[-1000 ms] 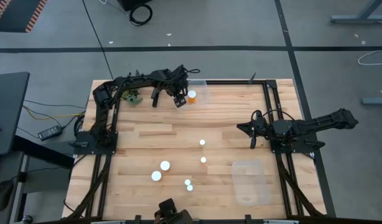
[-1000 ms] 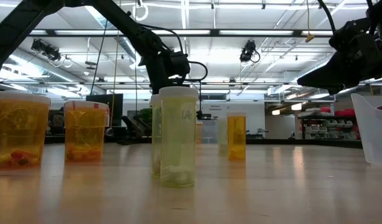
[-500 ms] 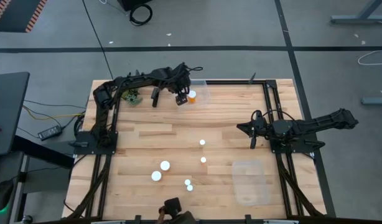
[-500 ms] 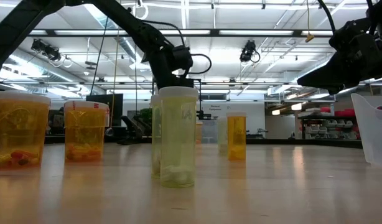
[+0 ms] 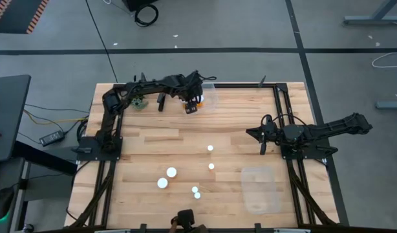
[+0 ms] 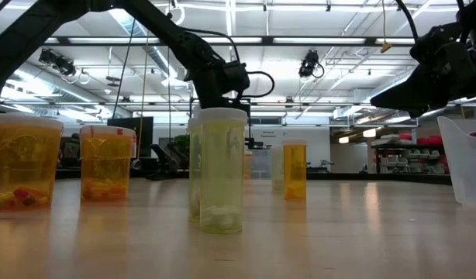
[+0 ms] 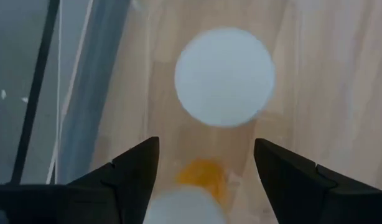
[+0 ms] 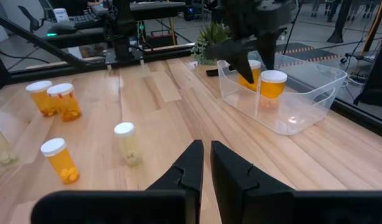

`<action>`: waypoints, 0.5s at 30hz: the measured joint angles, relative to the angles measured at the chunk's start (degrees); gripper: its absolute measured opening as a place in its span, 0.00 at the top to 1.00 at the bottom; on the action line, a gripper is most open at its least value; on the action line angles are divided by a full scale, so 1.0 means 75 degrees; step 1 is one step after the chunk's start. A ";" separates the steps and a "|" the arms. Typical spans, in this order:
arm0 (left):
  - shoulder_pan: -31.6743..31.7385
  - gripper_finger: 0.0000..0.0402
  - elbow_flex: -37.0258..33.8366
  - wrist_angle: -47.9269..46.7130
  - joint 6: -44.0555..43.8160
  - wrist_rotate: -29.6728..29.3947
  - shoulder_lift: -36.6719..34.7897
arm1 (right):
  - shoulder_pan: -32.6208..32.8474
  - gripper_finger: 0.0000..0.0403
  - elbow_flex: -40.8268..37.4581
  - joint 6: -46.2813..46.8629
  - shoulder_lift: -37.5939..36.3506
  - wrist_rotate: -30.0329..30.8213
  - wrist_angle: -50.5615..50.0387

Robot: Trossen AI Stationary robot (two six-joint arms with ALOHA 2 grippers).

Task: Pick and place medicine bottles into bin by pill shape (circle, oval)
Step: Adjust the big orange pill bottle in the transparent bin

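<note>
High view: left gripper (image 5: 193,103) over clear plastic bin (image 5: 210,97) at far edge of wood surface (image 5: 153,136); right gripper (image 5: 255,134) idle, well apart.

Left wrist view: fingers (image 7: 138,168) spread wide, gripping nothing; orange bottle (image 7: 200,186) w/ round white cap between them, second white-capped bottle (image 7: 223,76) just beyond.

Right wrist view: fingers (image 8: 191,165) narrow, nearly shut, empty; loose bottles (image 8: 57,99) ahead on planks.
</note>
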 joint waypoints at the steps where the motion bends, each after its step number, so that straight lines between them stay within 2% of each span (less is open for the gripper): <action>1: -0.0008 0.35 0.0000 0.0103 0.0028 -0.0033 0.0028 | 0.0000 0.91 0.0000 0.0002 0.0000 0.0002 0.0000; 15: -0.0041 0.48 0.0000 0.0685 0.0277 -0.0045 0.0080 | 0.0000 0.91 0.0000 -0.0001 0.0000 0.0000 0.0000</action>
